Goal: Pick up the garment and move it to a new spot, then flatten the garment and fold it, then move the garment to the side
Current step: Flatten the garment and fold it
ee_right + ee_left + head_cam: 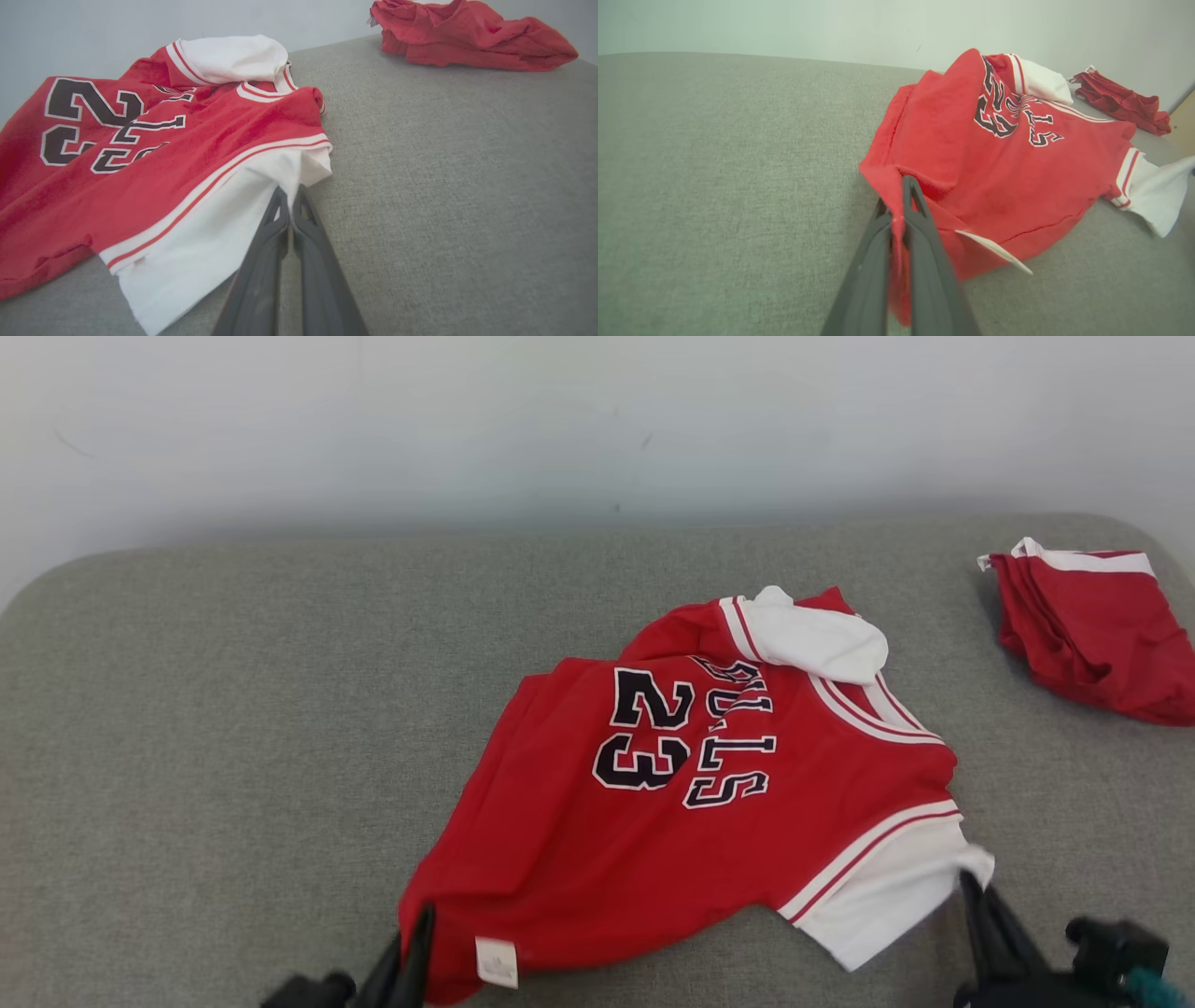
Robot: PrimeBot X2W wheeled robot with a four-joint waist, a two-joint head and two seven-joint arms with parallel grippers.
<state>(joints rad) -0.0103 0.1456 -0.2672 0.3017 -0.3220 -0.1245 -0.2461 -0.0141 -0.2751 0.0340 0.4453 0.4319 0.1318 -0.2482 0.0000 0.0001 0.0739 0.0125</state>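
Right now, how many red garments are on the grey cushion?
2. The numbered jersey lies centre-front; a bunched red garment sits far right, partly cut off. None looks hidden.

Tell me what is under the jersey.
The jersey lies on the grey cushion, which shows around it. Whether anything else is beneath cannot be seen: the cloth covers that part.

The left claw (425, 924) was pinched shut on the garment's (579, 859) red hem corner, low by the near edge of the grey cushion (187, 709). The right claw (971, 891) was likewise closed, clamping the white sleeve tip.
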